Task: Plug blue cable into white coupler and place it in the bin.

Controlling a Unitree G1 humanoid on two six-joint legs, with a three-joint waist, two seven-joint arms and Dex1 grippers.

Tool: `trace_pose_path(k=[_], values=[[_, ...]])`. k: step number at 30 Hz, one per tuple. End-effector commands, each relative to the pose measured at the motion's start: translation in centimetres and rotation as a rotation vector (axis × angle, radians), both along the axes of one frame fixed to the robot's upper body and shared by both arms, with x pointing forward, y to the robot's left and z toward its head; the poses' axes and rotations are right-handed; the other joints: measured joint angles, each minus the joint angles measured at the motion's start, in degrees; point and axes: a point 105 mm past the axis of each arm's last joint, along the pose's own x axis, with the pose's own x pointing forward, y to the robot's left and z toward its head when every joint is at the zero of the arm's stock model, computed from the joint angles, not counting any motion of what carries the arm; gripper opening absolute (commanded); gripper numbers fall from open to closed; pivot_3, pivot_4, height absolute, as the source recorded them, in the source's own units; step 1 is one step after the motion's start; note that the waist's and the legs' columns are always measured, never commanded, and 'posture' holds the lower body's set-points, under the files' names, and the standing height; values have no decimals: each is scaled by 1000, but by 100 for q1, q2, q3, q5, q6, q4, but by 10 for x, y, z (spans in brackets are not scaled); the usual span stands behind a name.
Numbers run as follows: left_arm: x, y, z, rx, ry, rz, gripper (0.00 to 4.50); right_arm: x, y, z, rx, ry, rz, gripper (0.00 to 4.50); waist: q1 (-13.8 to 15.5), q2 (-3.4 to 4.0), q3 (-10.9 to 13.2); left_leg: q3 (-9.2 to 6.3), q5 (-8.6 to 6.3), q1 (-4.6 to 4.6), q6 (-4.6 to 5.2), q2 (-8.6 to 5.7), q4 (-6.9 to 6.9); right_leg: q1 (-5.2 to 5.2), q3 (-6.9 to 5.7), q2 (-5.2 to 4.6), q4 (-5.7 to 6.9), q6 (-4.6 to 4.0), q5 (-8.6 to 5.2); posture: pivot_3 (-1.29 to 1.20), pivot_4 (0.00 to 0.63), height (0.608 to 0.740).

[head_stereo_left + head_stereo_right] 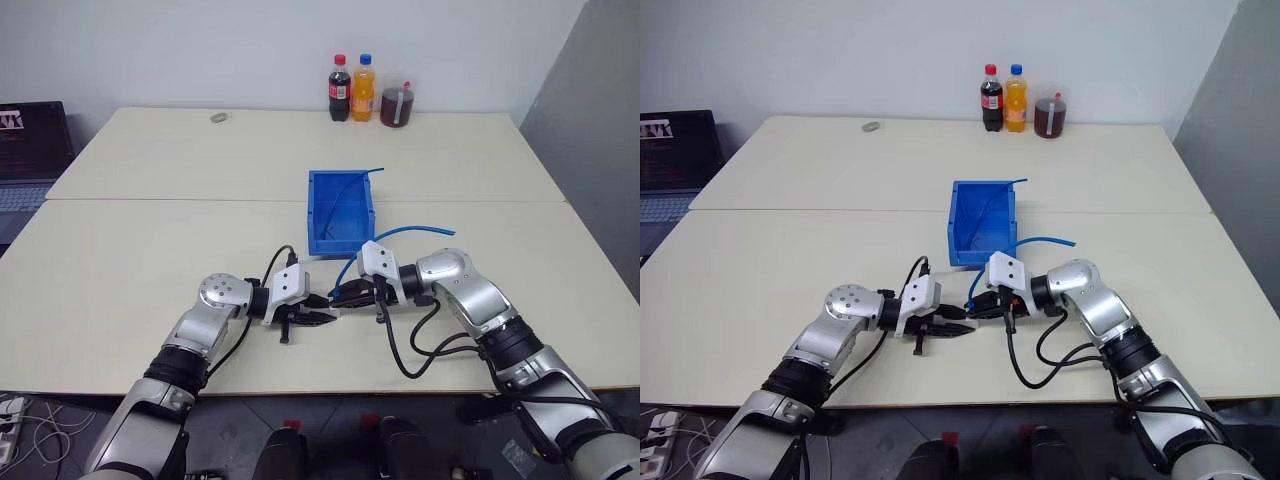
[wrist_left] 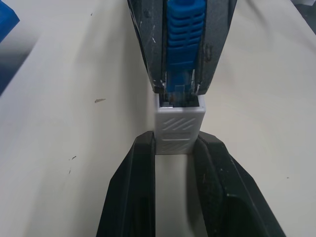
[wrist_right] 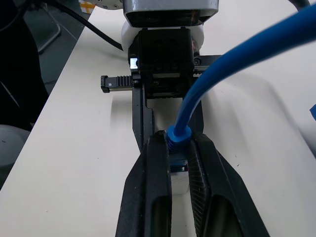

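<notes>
Left wrist view shows the left gripper clamped on the white coupler, socket facing the right gripper, which pinches the blue cable by its ribbed boot; the clear plug sits at the socket mouth, seemingly partly entered; opposed grips allow pushing straight together; the bin waits just beyond both grippers.

Both arms bent inward, left hand and right hand tip-to-tip, fingers clamped.

Silver arms, white wrists, black end effectors, black cables.
</notes>
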Motion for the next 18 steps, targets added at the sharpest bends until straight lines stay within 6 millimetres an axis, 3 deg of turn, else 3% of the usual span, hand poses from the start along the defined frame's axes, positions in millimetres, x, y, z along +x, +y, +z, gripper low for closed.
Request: trace_pose_path(k=[1,8,15,17,18], values=[[7,7,10,-12,-52,48,759,-13,-5,-39,-91,113,-23,216,-1,1,-1,0,-1,18,1,0,-2,17,0,0,-1,-4,-5,0,150,740],[3,7,8,-9,-48,37,759,-2,-9,-47,-124,108,-82,216,-9,0,-12,-2,-1,28,1,2,-6,25,-2,2,-1,-5,-7,0,150,740],[3,6,10,-26,-48,48,759,8,-5,-36,-74,111,-116,216,-21,1,-15,-4,-1,61,1,13,-10,48,0,17,3,4,-32,0,150,740],[3,6,13,-50,-41,56,1463,10,-6,-28,-54,91,-127,216,-21,1,-15,-7,-1,61,1,16,-10,48,0,23,5,3,-33,0,150,740],[2,8,16,-60,-33,58,1536,10,-6,-20,-49,61,-125,216,-20,1,-15,-8,-1,62,1,17,-10,47,0,24,5,3,-33,0,150,740]])
